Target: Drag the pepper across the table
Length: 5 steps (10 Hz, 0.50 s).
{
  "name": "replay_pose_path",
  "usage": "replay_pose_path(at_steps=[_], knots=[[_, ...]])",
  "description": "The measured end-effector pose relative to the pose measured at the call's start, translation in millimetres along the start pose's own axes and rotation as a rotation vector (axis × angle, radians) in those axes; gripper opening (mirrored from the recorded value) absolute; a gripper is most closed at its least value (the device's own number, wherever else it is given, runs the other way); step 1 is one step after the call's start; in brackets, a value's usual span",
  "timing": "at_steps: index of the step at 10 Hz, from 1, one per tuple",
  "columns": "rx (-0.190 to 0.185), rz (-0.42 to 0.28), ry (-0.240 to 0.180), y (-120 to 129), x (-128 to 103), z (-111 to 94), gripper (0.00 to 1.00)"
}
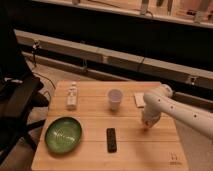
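A green plate (63, 134) and small bottle (72, 96) sit at the left of the table (90, 115), off the likely path; a dark remote (111, 139) and white cup (115, 98) hold the middle; at right the gripper (146, 125) reaches down to the boards, presumably over the pepper, hidden there; its grip I cannot tell.

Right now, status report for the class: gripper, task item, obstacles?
Gripper low over the table, right side. Pepper not visible; may be under it. White cup, dark bar nearby.
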Motion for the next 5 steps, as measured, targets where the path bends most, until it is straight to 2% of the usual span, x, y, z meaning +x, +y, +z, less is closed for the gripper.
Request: replay_pose_path(at_steps=[5], knots=[[-0.002, -0.010, 0.004, -6.0, 4.1, -1.2, 0.00]])
